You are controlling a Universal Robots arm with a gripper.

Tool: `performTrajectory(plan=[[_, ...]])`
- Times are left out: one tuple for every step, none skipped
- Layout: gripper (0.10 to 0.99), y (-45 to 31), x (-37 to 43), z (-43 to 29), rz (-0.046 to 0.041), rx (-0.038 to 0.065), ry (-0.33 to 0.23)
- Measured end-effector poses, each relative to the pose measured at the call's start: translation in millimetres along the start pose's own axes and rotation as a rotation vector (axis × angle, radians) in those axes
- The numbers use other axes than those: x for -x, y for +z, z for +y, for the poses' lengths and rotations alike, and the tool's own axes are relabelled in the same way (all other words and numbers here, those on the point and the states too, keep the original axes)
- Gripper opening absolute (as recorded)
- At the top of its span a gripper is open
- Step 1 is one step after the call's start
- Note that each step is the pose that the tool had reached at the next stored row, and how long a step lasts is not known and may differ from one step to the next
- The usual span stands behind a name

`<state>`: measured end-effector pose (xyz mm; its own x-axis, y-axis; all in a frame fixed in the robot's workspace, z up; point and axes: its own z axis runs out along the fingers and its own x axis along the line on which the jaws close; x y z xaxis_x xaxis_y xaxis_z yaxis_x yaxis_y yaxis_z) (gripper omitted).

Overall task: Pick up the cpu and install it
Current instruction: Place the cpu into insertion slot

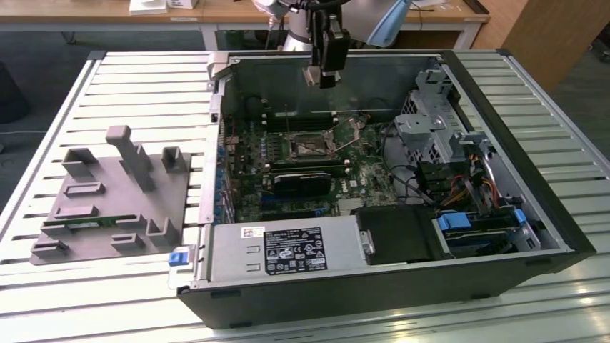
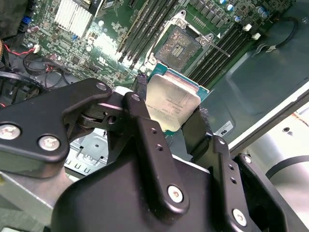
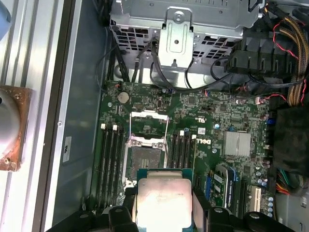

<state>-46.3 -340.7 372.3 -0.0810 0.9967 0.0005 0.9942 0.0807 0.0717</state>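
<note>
The cpu [image 2: 171,105] is a flat square chip with a shiny silver top and a green edge, held between the black fingers [image 2: 147,140] of my gripper [image 2: 170,126]. It also shows as the cpu [image 3: 162,198] in the first wrist view. In the exterior view my gripper [image 1: 322,77] hangs above the back of the open computer case [image 1: 533,214] with the cpu [image 1: 312,75] as a small pale square in it. Below lies the green motherboard [image 3: 212,108] with its open cpu socket [image 3: 141,157], the socket [image 2: 178,46] frame lifted. The socket [image 1: 310,146] sits well below the gripper.
A grey fixture block [image 1: 110,196] with slots holding a green memory stick stands on the slatted table [image 1: 143,86] at the exterior view's left. Inside the case are a metal drive cage [image 3: 181,21], cable bundles [image 3: 289,34], a black card [image 1: 300,182] and a power supply [image 1: 286,250].
</note>
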Motion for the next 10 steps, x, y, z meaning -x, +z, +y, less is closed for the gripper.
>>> performTrajectory(plan=[[0.541, 0.4, 0.0, 0.0, 0.0, 0.0, 0.0], [0.541, 0.9, 0.0, -0.1, 0.0001, 0.0, 0.0], [0.541, 1.3, 0.0, -0.1, 0.0001, 0.0, 0.0], [0.541, 1.7, 0.0, -0.1, 0.0001, 0.0, 0.0], [0.541, 2.0, 0.0, -0.1, 0.0, 0.0, 0.0], [0.541, 2.4, 0.0, -0.2, 0.0, 0.0, 0.0], [0.541, 2.9, 0.0, -0.2, 0.0, 0.0, 0.0], [0.541, 3.3, 0.0, -0.2, 0.0, 0.0, 0.0], [0.541, 3.7, 0.0, -0.3, 0.0, 0.0, 0.0], [0.541, 4.2, 0.0, -0.3, 0.0, 0.0, 0.0]])
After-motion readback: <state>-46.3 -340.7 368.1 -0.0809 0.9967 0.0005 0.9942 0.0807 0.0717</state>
